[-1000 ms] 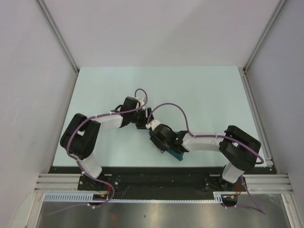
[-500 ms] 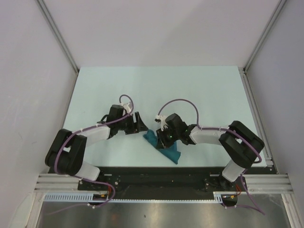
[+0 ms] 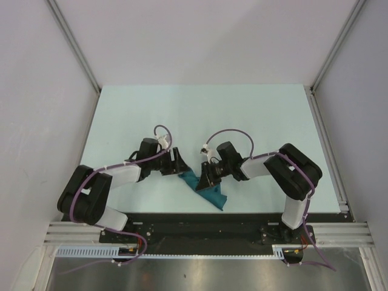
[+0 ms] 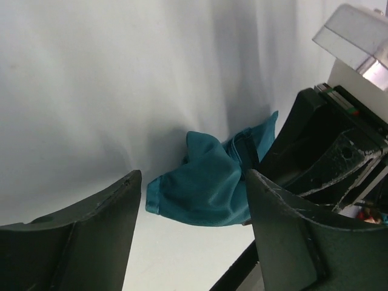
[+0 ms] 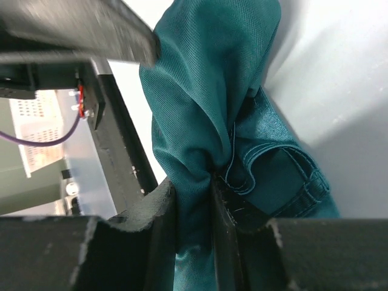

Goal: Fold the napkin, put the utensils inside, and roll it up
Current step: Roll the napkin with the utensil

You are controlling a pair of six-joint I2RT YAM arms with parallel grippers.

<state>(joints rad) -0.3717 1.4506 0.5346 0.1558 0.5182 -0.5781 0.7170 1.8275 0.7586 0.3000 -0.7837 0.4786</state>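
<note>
Crumpled, finely woven teal napkin

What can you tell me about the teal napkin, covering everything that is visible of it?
The napkin is a dark teal, finely woven cloth with a slight sheen and stitched hems. It is bunched into creased folds, not spread flat, and part of it rests on the pale table near the arms' bases. The right gripper is shut on a gathered fold. The open left gripper stands just beside its free corner, not gripping it.
</note>
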